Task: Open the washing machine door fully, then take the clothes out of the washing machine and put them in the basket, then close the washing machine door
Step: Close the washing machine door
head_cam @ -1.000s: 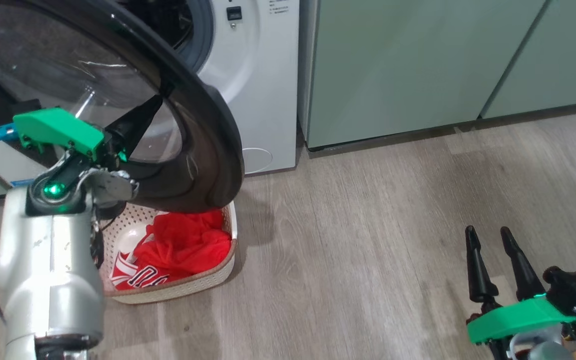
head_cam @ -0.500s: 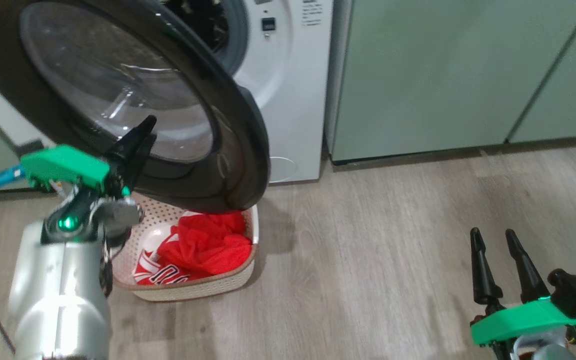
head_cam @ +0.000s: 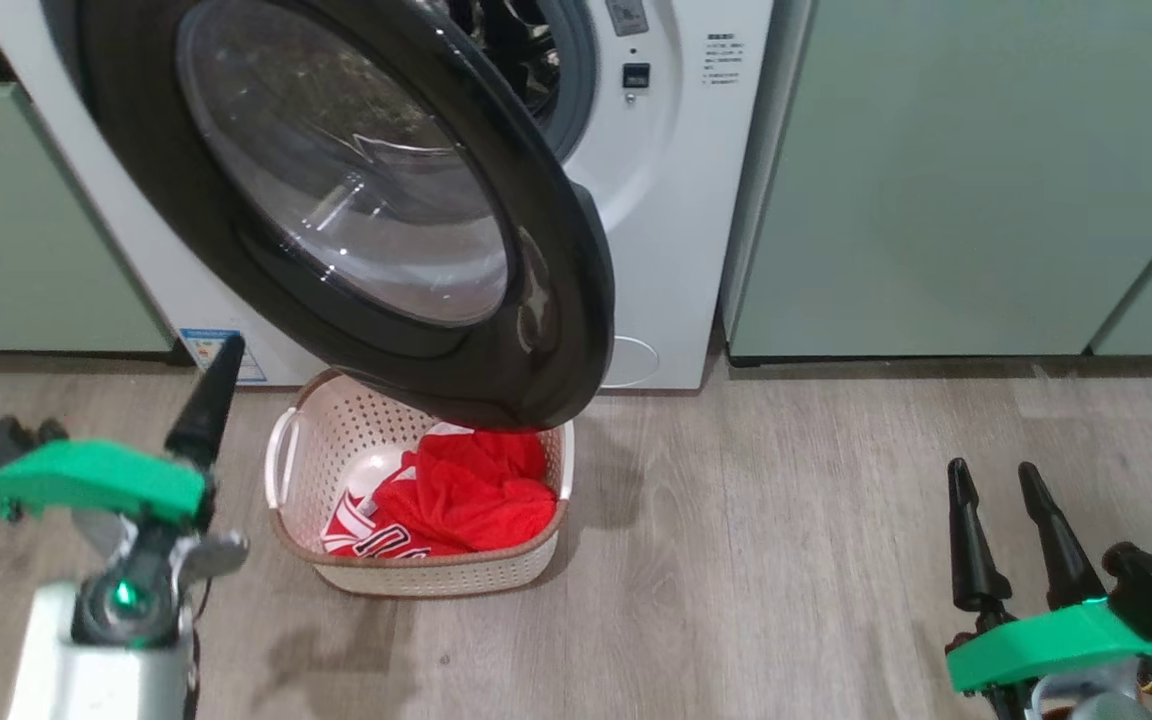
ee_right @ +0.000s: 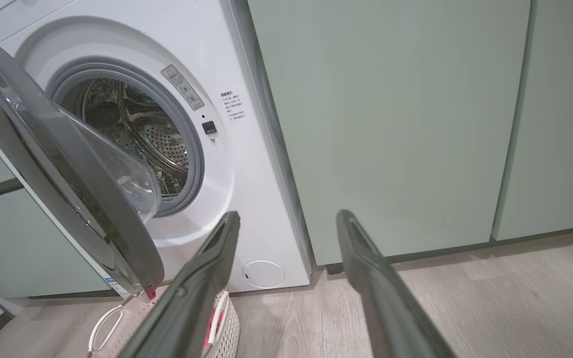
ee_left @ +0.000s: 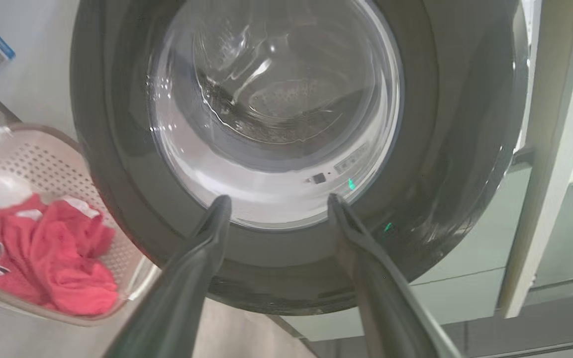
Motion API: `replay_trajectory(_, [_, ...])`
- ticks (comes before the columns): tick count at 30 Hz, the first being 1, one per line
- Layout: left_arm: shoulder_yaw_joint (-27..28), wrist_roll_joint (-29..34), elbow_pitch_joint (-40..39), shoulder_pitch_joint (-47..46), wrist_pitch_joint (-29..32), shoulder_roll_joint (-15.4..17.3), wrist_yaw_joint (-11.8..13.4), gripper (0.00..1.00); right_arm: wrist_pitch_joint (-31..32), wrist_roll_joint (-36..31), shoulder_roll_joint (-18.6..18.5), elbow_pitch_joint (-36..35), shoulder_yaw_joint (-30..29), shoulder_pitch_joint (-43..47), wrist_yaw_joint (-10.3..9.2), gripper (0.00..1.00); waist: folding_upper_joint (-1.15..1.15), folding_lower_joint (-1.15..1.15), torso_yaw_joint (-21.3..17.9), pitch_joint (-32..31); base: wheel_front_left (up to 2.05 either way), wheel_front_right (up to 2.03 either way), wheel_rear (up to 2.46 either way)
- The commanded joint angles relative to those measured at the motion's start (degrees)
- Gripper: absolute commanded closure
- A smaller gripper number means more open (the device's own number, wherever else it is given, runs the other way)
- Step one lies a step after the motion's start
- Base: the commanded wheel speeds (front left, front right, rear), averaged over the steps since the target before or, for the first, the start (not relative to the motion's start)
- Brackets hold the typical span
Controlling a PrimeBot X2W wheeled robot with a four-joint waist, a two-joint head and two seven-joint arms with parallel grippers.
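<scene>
In the head view, the washing machine door [head_cam: 556, 300] is seen swung partway out from the washing machine [head_cam: 676, 200], over the basket [head_cam: 436, 578] on the floor [head_cam: 786, 550]; the clothes [head_cam: 476, 500] are heaped inside it. The right gripper [head_cam: 992, 467] is held apart, empty. In the left wrist view, the left gripper [ee_left: 277, 198] is spread wide, empty, facing the door's glass. In the right wrist view, the drum [ee_right: 152, 134] is exposed.

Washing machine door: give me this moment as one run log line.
washing machine door: ajar, not shut | clothes: in basket | left gripper: open, clear of door | right gripper: open, holding nothing
</scene>
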Motion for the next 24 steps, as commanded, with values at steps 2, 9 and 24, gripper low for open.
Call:
replay_trajectory(2, [-2.09, 2.14, -5.39, 2.11, -4.97, 3.56, -0.36, 0.0, -0.36, -0.68, -0.37, -2.02, 0.86, -0.27, -0.04, 0.0, 0.0, 0.0, 0.85, -0.2, 0.0, 0.0, 0.0])
replay_trajectory(9, [-15.46, 9.78, -8.44, 9.86, -25.29, 11.8, -0.37, 0.0, -0.36, -0.84, 0.0, -2.14, 0.68, -0.12, -0.04, 0.0, 0.0, 0.0, 1.43, -0.62, 0.0, 0.0, 0.0])
replay_trajectory(24, [-9.72, 41.61, -6.7, 15.64, -35.11, 9.51, -0.37, 0.0, -0.36, -1.01, 0.56, -2.6, -0.34, 1.26, -0.04, 0.0, 0.0, 0.0, 0.94, -1.25, 0.0, 0.0, 0.0])
